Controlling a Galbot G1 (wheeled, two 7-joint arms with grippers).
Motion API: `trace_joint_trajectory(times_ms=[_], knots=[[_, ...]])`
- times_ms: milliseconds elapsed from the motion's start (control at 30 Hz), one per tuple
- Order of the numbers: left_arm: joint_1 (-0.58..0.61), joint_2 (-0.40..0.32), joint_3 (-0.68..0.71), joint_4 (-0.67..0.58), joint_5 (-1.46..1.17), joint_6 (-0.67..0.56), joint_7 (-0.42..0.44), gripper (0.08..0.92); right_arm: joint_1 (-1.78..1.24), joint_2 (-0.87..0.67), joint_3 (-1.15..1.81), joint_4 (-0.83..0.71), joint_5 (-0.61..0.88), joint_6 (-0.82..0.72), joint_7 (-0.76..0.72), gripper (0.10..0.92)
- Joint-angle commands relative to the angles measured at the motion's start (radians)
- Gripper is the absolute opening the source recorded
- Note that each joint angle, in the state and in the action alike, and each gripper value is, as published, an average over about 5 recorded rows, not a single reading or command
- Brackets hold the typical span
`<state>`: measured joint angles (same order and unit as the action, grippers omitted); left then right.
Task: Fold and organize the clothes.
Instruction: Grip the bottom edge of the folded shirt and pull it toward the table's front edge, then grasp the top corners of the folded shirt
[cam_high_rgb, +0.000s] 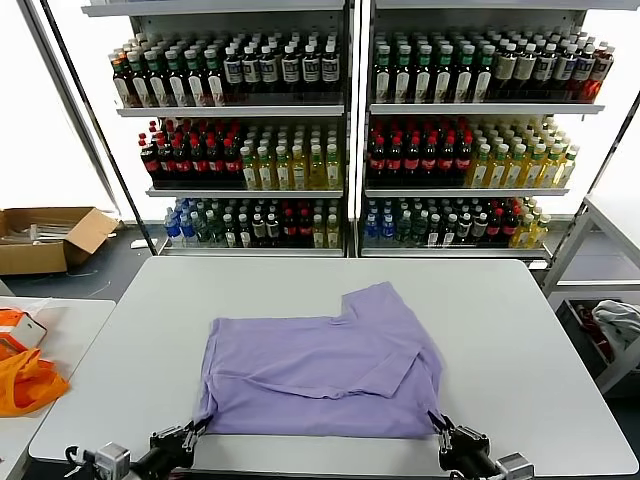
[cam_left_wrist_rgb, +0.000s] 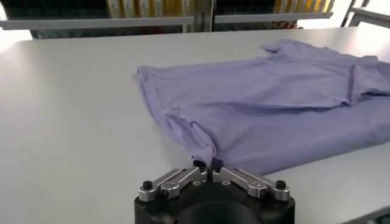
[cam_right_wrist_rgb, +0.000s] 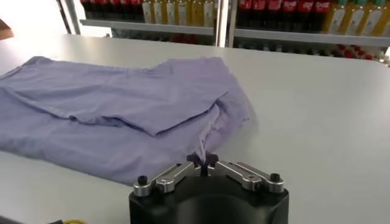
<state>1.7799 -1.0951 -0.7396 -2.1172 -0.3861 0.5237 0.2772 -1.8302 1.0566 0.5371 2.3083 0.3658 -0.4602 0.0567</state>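
At the counter's (cam_high_rgb: 540, 330) near edge, left gripper (cam_high_rgb: 197, 430) and right gripper (cam_high_rgb: 440, 427) each have fingers pinched tight on a corner of the lavender T-shirt (cam_high_rgb: 330, 365), and they should now open and let it go.

- The T-shirt (cam_high_rgb: 325, 375) is a plain light purple, a soft lavender all over, with no print showing on the side facing up; its folds read a shade darker.
- The counter (cam_high_rgb: 520, 340) under it is a flat pale grey-white.
- The left end effector (cam_left_wrist_rgb: 206, 165) is black with silvery grey metal links, and the right end effector (cam_right_wrist_rgb: 203, 160) has the same colouring.
- An orange fabric (cam_high_rgb: 25, 385) sits bright on the side table off to the left.
- A cardboard box (cam_high_rgb: 45, 238) on the floor is brown.
- The bottles (cam_high_rgb: 350, 150) on the shelves run in bands: dark ones with white labels, then red, yellow and green, then blue and clear.
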Motion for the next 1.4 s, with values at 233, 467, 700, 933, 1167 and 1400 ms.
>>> trace_joint_trajectory(times_ms=[233,467,700,933,1167,1400], knots=[[0.045,0.023,-0.104,-0.052,-0.064,0.026,-0.02,0.401,-0.013,-0.023,0.062,0.013,0.045,0.034,-0.037,0.266],[0.023,0.068,-0.193,-0.017,-0.145,0.032,-0.024,0.609,0.081,-0.07,0.159,-0.035,0.219,0.098,-0.072,0.465],[-0.071,0.126,-0.261,-0.002,-0.27,0.048,-0.021,0.792,0.255,-0.139,0.178,-0.125,0.303,0.112,-0.14,0.673],[-0.356,0.233,-0.077,0.261,-0.345,0.036,-0.016,0.822,0.618,-0.146,0.06,-0.392,0.281,0.054,-0.287,0.815],[-0.62,0.267,0.18,0.461,-0.341,0.026,-0.002,0.823,0.944,-0.127,-0.163,-0.683,0.232,-0.006,-0.416,0.823],[-0.799,0.263,0.353,0.623,-0.316,0.003,0.02,0.823,1.159,-0.043,-0.343,-0.922,0.219,-0.032,-0.449,0.823]])
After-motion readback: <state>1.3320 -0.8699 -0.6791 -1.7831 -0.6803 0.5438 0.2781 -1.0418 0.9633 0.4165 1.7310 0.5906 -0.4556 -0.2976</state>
